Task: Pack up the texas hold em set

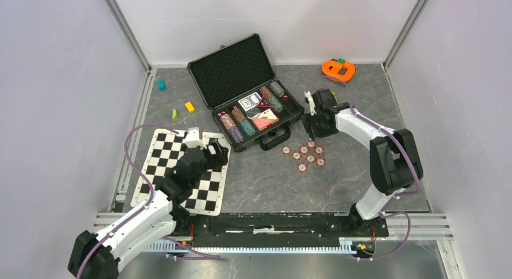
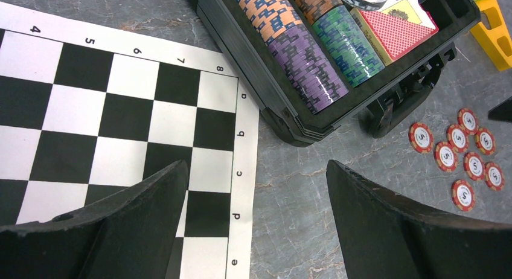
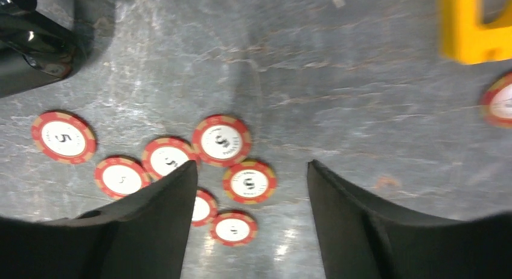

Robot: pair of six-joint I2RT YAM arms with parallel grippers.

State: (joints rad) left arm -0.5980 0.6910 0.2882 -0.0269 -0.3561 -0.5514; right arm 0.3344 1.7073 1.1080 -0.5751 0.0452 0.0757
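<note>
The open briefcase (image 1: 232, 70) sits at the back middle of the worktop (image 1: 272, 182), with chip stacks (image 1: 234, 125) and card decks (image 1: 265, 118) in its tray. Loose red chips (image 1: 307, 155) lie just right of its handle (image 1: 275, 137). The right end effector (image 1: 311, 134) hangs over them, moderately apart and empty. Left of the case, over the checkered mat (image 1: 158, 155), the left end effector (image 1: 216, 153) gapes wide, holding nothing. The right wrist view is blurred, with a yellow toy (image 3: 474, 25) cut off at its edge.

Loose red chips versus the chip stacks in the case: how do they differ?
The loose chips lie flat and scattered on the table; the stacks sit on edge, packed in rows in the case. The loose chips are red with white centres marked 5; the stacks are orange, purple and green. Both are round poker chips.
</note>
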